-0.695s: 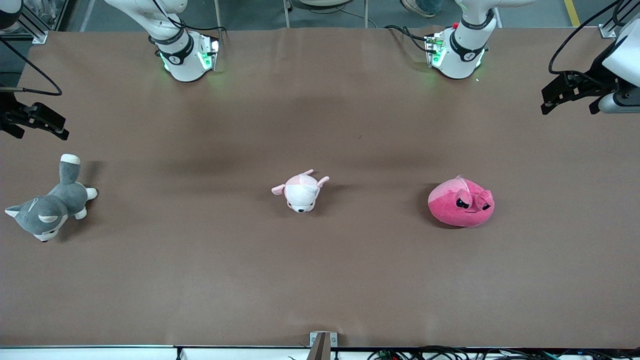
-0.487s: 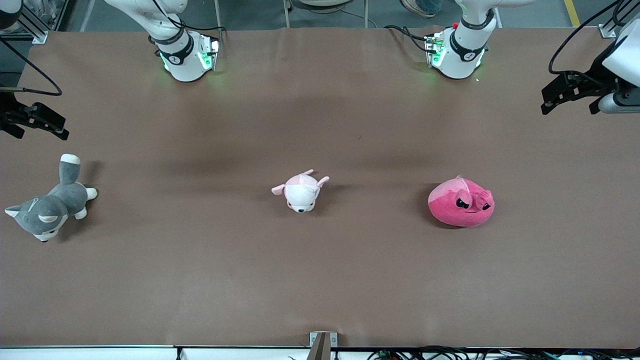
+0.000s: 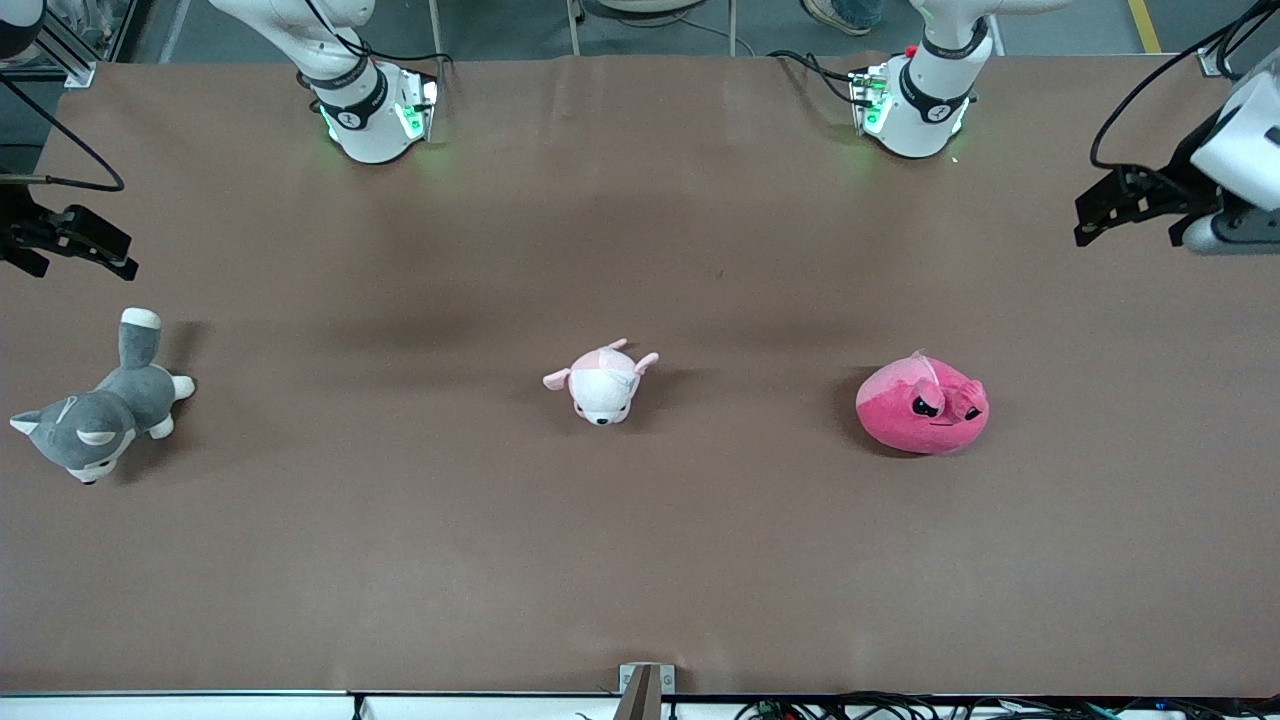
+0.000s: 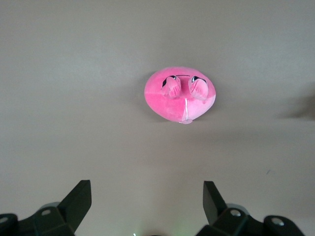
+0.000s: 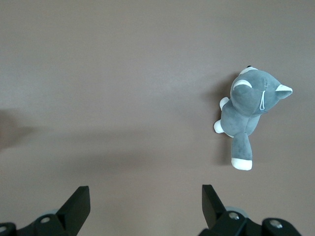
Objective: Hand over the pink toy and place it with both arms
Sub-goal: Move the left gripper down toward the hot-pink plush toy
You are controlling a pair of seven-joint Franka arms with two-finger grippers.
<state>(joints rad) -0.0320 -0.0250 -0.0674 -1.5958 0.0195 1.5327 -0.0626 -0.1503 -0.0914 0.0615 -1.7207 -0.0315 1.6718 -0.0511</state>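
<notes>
The pink toy [image 3: 923,408], a round hot-pink plush with angry black eyes, lies on the brown table toward the left arm's end; it also shows in the left wrist view [image 4: 180,94]. My left gripper [image 3: 1098,212] hangs open and empty high over the table's left-arm end, apart from the toy; its own view shows it wide open [image 4: 146,196]. My right gripper [image 3: 95,250] is open and empty over the right arm's end of the table, above the grey husky; its own view shows it wide open too [image 5: 145,196].
A small pale pink-and-white plush animal [image 3: 602,382] lies at the table's middle. A grey-and-white plush husky [image 3: 100,412] lies at the right arm's end, also seen in the right wrist view [image 5: 248,112]. Both arm bases [image 3: 372,110] stand along the table's edge farthest from the camera.
My left gripper has shifted slightly toward the table's middle. The toys and the right arm have not moved.
</notes>
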